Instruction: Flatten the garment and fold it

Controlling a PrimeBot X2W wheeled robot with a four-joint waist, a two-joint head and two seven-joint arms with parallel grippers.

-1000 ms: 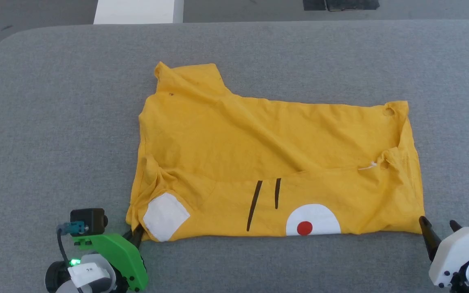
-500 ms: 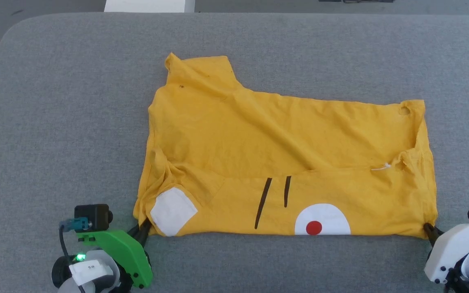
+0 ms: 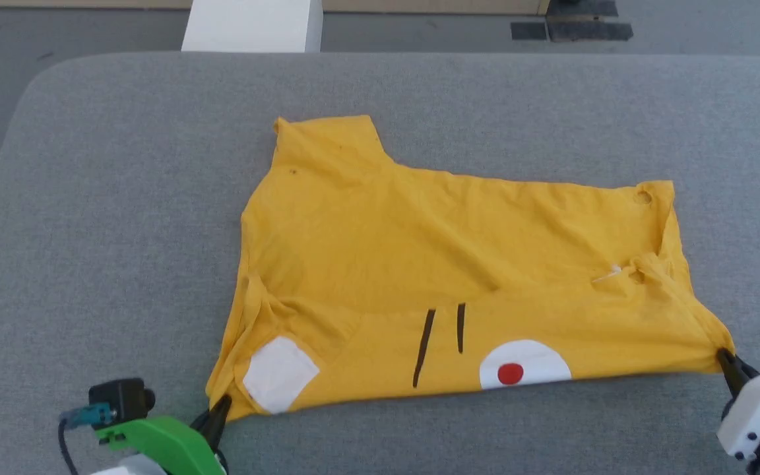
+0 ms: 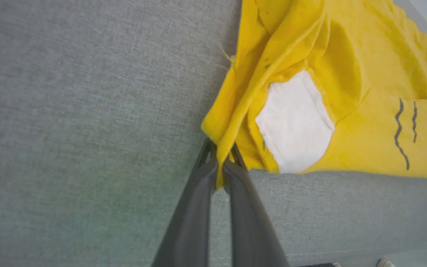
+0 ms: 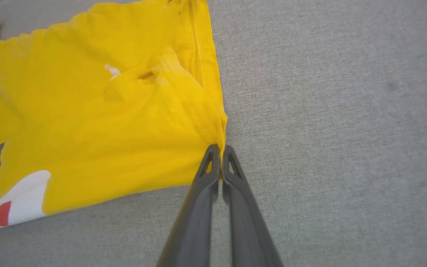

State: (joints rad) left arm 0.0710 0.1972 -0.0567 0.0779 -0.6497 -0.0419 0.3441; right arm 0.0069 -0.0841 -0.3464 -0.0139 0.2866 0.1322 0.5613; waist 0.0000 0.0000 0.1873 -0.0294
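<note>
Grey table (image 3: 123, 198), white box (image 3: 251, 26) beyond, yellow garment (image 3: 419, 251), left fingers (image 4: 195, 207) and right fingers (image 5: 198, 207) pinching near corners

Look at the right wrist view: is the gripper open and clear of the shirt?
No: the right gripper is shut, pinching a corner of the garment.

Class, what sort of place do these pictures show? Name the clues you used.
Probably a robotics test lab: a grey fabric-covered table bears one yellow T-shirt, the left gripper and right gripper pinch its near corners, and dark tape marks the floor beyond.
</note>
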